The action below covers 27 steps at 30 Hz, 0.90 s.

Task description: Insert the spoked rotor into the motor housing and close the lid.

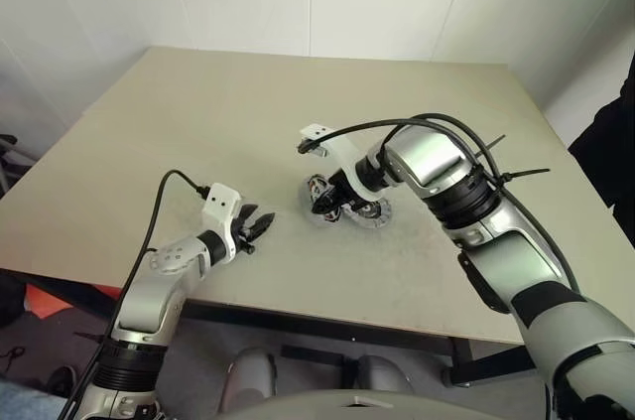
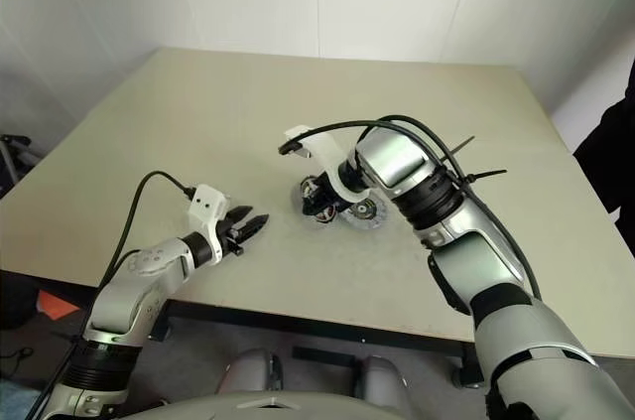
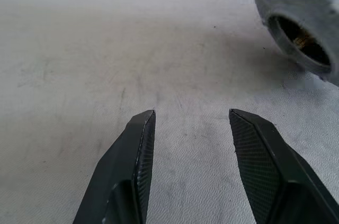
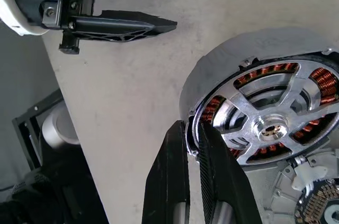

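Two grippers are in play, and I'll take them from my end outward. Nearest me, the left gripper hovers low over the front part of the bench, its fingers parted with nothing between them; it is well apart from the work and only looks toward it.

Farther in, the right gripper points steeply down at the motor housing, which sits near the middle of the bench. Its fingers are pressed nearly together on the silver rim of the spoked rotor, at the edge nearest that wrist. The rotor looks to lie inside the housing already, copper windings showing between its silver spokes, though I cannot tell whether it is fully seated or riding slightly tilted. Beside the housing, the lid lies folded open on the bench, circuit face up.

To do this step well, I would let the rotor settle flat before releasing, so the hub centres and no side of the rim stands proud. Then I would open the fingers gently, so the rotor is not dragged back out. The idle left gripper could steady the housing wall while the right one swings the lid over. I judge the likely fault to be closing on a tilted rotor.
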Each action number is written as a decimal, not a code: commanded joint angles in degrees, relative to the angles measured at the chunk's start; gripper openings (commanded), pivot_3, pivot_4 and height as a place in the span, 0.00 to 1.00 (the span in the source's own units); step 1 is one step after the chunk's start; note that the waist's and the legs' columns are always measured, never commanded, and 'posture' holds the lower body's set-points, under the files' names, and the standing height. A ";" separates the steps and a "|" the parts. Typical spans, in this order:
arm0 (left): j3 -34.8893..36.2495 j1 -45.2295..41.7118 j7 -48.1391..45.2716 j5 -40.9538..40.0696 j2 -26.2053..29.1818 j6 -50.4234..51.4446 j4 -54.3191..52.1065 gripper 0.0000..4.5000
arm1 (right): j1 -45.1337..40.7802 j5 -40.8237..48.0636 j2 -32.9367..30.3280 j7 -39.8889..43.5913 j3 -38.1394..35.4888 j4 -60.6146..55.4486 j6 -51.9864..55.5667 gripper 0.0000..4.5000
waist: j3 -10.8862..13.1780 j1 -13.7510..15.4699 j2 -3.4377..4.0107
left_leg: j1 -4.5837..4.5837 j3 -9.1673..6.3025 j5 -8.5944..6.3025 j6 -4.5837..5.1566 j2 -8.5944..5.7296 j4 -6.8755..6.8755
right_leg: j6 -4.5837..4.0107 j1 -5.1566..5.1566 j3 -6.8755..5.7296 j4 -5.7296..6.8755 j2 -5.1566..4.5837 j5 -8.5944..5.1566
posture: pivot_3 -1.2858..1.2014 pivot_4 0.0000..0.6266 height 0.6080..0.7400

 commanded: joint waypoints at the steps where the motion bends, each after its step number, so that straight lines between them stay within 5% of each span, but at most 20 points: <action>1: 1.15 -0.09 0.36 -0.24 0.41 -0.38 -2.77 0.52 | -2.68 1.02 1.44 -4.33 -3.04 1.85 -0.35 0.00 | 0.00 0.02 0.00 | 0.01 0.00 0.01 -0.01 0.00 0.00 | 0.00 0.01 0.00 0.01 0.00 0.00 | 0.52 0.00 1.00; 19: 1.89 0.00 1.33 -0.39 0.78 -0.61 -2.80 0.52 | -6.31 -0.74 14.45 -26.85 -17.67 23.62 -6.17 0.00 | 0.06 -0.05 0.10 | 0.16 0.00 0.12 -0.21 -0.01 -0.10 | 0.03 0.05 0.00 0.09 0.00 -0.01 | 0.52 0.00 1.00; 27: 2.49 -0.62 1.00 -0.39 1.40 -0.85 -2.09 0.52 | -6.41 -0.67 15.82 -31.95 -20.52 27.71 -9.42 0.59 | 0.11 0.22 0.19 | 0.32 0.00 0.19 -0.33 -0.01 -0.12 | 0.31 0.16 0.01 0.15 0.00 -0.16 | 0.52 0.00 1.00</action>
